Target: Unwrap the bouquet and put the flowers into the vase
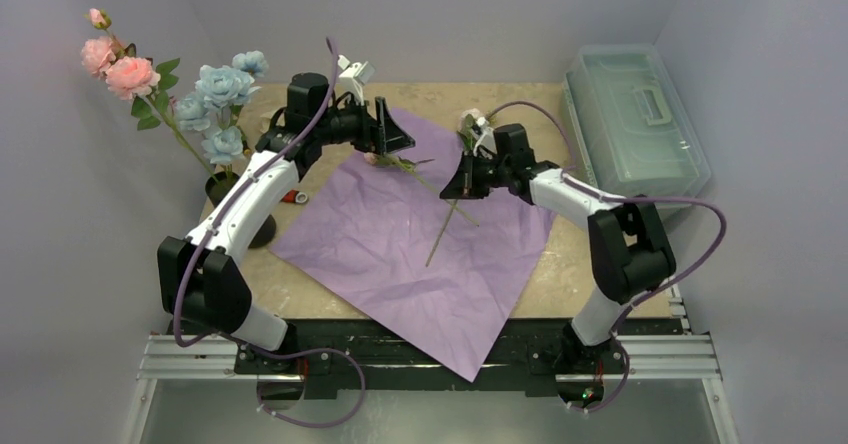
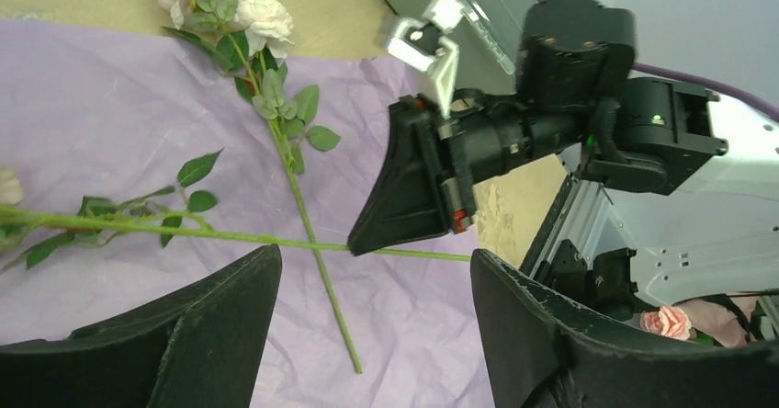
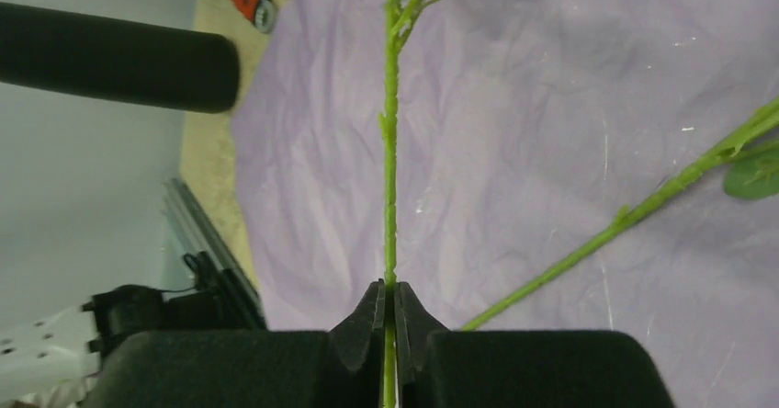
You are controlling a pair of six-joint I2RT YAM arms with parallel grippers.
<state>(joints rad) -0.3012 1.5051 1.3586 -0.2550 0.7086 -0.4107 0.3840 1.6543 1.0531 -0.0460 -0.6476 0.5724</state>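
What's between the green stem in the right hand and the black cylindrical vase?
The left arm's white forearm crosses the direct line to the dark cylindrical vase; its open left hand hovers over the thin green stem the right hand grips.

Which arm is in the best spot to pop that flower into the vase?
Probably the left. The vase stands on its side, and the left pincer is open right by the stem. The right pincer is shut on that stem, across the paper from the vase.
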